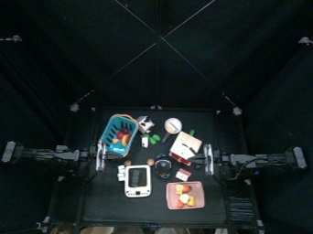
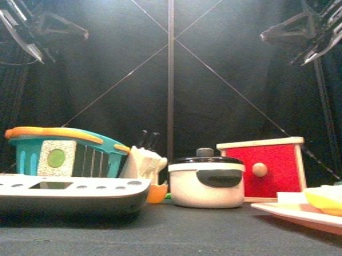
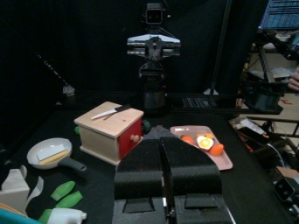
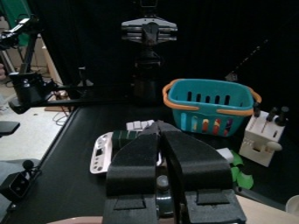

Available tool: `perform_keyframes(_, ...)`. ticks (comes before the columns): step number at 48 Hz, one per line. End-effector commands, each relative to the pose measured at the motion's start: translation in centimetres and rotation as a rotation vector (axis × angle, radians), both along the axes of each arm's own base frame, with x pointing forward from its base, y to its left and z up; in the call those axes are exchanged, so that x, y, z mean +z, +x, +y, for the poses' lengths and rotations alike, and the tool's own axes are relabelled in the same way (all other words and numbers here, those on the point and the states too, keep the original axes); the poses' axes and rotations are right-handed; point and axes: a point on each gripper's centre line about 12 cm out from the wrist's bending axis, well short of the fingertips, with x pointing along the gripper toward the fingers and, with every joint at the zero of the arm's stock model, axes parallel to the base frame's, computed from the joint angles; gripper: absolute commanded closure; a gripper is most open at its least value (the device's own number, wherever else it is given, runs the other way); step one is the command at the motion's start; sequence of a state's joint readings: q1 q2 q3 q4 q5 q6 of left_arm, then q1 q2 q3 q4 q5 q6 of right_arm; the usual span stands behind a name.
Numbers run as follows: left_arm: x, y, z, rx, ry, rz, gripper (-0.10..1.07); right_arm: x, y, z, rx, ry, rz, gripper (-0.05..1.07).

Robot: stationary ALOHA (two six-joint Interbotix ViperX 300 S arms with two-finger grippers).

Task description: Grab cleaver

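Two arms rest at the table's sides; left gripper (image 3: 165,145) and right gripper (image 4: 160,133) both have jaws pressed together, holding nothing. We note the teal basket (image 1: 119,134), then the red-fronted wooden box (image 3: 111,138), white gadget (image 1: 137,180), pink tray (image 3: 223,163), and white pot (image 2: 203,183) just beside the box. The cleaver (image 3: 105,112) appears to lie on the box's top, well apart from both grippers.

Left gripper (image 3: 165,175) with black jaws closed together, red-fronted tan wooden box (image 3: 111,131) on black worktop (image 3: 140,109), pink square tray (image 3: 202,145) of orange food beside it, other arm (image 3: 152,48) opposite.
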State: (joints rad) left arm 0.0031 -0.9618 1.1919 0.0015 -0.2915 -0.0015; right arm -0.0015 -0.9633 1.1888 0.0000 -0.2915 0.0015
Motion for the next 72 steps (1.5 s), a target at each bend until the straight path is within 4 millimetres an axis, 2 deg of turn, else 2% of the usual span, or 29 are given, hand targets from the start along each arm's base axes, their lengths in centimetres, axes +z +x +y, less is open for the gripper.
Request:
perform_keyframes(1, 1.7, 0.3, 0.0, 0.001, -0.004, -0.052, 1.04, 1.5, 0.8, -0.4, -0.02, 0.018, -0.031, 1.04)
perform_keyframes(9, 2.2, 0.4, 0.0, 0.002, -0.01, -0.064, 0.99, 3.1, 2.8, -1.5, -0.063, 0.093, -0.034, 0.99)
perform_keyframes(15, 1.9, 0.8, 0.1, 0.003, -0.015, -0.048, 0.95, 4.0, 4.8, -2.7, -0.106, 0.154, -0.021, 0.98)
perform_keyframes(20, 1.3, 1.3, 0.1, 0.005, -0.019, -0.018, 0.9, 3.5, 5.6, -3.8, -0.147, 0.217, 0.023, 0.98)
perform_keyframes(26, 0.3, 2.3, 0.1, 0.006, -0.019, 0.031, 0.83, 2.3, 5.6, -5.1, -0.209, 0.319, 0.116, 0.98)
perform_keyframes(35, -0.8, 3.3, 1.0, 0.047, -0.019, 0.079, 0.72, 3.3, 6.5, -7.4, -0.291, 0.407, 0.15, 0.98)
perform_keyframes(46, -1.4, 3.1, 3.1, 0.137, -0.025, 0.095, 0.57, 3.6, 10.4, -9.5, -0.324, 0.44, 0.156, 0.98)
perform_keyframes(61, -1.3, 2.8, 3.8, 0.17, -0.031, 0.111, 0.32, 4.2, 16.2, -11.7, -0.342, 0.458, 0.186, 0.98)
perform_keyframes(72, -2.5, 2.1, 3.7, 0.176, -0.079, 0.192, 0.28, 3.5, 20.0, -14.2, -0.376, 0.471, 0.256, 0.98)
